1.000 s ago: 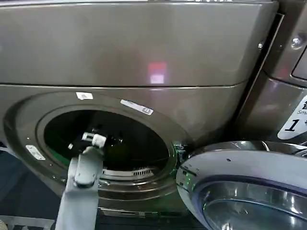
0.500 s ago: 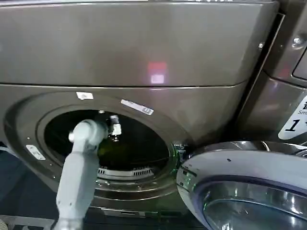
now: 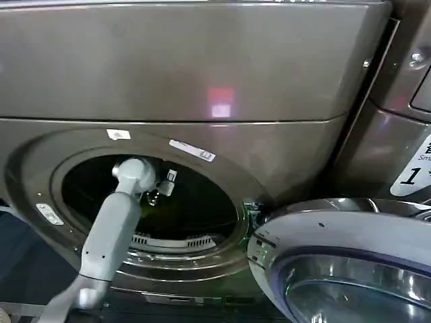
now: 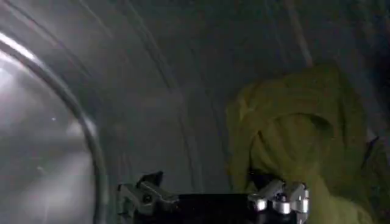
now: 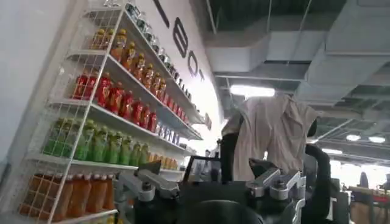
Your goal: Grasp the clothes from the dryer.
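The dryer is the large bronze-grey machine in front of me, its round port open. My left arm reaches through the port, and my left gripper is inside the dark drum. In the left wrist view the clothes, a crumpled yellow-green piece of fabric, lie against the steel drum wall. My left gripper is open just short of the clothes with nothing between its fingers; one fingertip is close to the fabric. My right gripper is open and empty, pointing away into the room.
The dryer's round door hangs open at the lower right, close to the port's rim. A neighbouring machine with a white sticker stands to the right. The right wrist view looks at shelves of bottled drinks.
My left arm has swung up and rightward in the port and pushed farther into the drum, with the wrist turned.
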`<state>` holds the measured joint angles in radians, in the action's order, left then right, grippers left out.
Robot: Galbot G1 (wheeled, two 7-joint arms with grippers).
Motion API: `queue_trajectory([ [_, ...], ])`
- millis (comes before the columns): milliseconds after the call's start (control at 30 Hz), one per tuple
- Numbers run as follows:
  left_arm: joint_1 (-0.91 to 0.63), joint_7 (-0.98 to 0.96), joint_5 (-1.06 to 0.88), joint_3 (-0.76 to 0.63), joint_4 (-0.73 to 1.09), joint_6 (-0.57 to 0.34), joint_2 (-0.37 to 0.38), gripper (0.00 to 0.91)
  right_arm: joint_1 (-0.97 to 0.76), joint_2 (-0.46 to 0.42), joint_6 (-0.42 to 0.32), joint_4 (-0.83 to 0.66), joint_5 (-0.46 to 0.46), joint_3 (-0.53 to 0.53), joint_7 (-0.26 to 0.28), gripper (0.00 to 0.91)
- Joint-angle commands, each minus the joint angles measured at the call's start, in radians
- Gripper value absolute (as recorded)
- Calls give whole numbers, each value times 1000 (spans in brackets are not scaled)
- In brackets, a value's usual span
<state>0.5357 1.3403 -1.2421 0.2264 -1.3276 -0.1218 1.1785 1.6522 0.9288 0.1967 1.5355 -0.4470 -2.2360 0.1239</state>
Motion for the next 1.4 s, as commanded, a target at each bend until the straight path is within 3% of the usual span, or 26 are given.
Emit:
queue_trajectory([
  [33, 11, 8, 128, -16, 63, 39, -10, 785, -1, 0, 1, 0, 0, 1, 0, 907],
  [67, 5, 8, 178, -24, 75, 44, -11, 0, -1, 2, 0, 0, 0, 2, 0, 907],
  [233, 8, 7, 328, -32, 58, 48, -19, 0, -1, 4, -1, -1, 0, 4, 0, 907],
  [767, 11, 7, 433, -26, 27, 67, -34, 0, -9, 9, -5, -3, 1, 21, 1, 907],
  [900, 3, -12, 479, 0, 2, 108, -32, 0, -6, 9, -5, 3, -18, 29, 6, 907],
  [1000, -27, -142, 512, 32, 0, 132, -10, 0, -9, 6, 21, 19, -66, 28, 6, 907],
  [1133, -85, -498, 550, 79, 20, 168, 65, 0, -19, 16, 22, 38, -66, 47, 5, 907],
  [1400, -70, -911, 742, 130, -42, 441, 173, 0, -25, 33, 16, 56, -71, 64, 10, 907],
])
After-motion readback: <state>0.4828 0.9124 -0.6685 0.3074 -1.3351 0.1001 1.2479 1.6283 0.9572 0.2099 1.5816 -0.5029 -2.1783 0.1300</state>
